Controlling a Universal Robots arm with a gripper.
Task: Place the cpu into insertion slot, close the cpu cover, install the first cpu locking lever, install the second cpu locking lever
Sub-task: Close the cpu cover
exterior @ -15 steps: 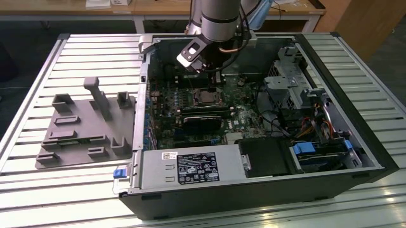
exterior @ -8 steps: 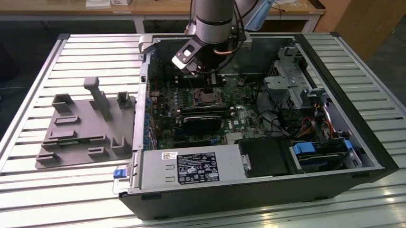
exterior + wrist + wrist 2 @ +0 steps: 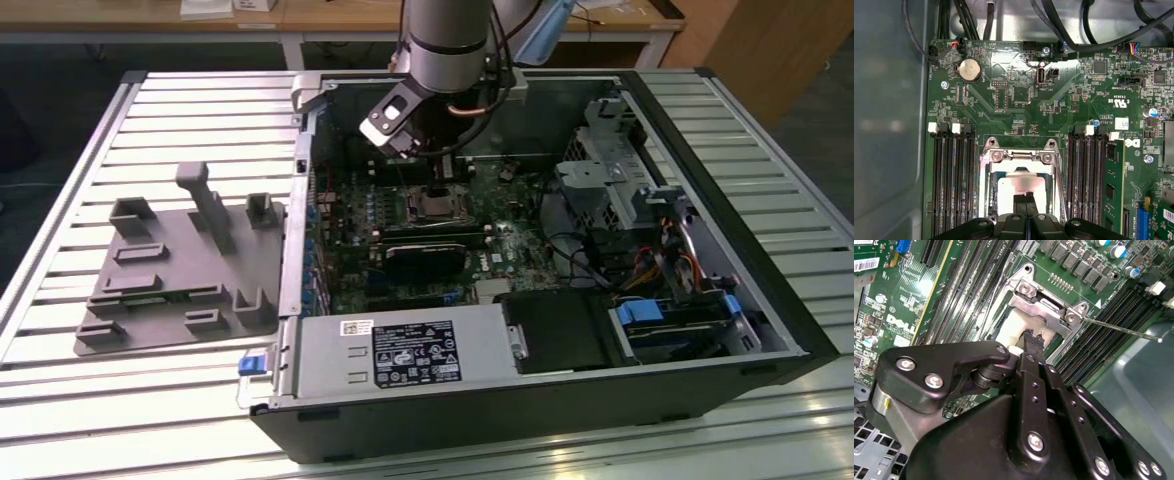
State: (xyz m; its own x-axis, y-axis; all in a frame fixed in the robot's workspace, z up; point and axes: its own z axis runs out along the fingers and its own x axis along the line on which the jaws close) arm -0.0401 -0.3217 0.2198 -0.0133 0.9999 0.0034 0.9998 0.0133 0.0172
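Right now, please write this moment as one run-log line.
gripper: shut, tips over cpu | cpu cover: down over cpu | locking lever: sticking out sideways

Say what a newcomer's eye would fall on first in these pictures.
The robot arm reaches from the exterior view's top edge into the open computer case at centre. In the first wrist view, the gripper sits tip-down over the pale cpu, framed by the silvery cpu cover, between dark memory slots.

The exterior view looks down on the computer case [image 3: 534, 410]; both wrist views closely share the cpu cover [image 3: 1019, 156] [image 3: 1038, 306].
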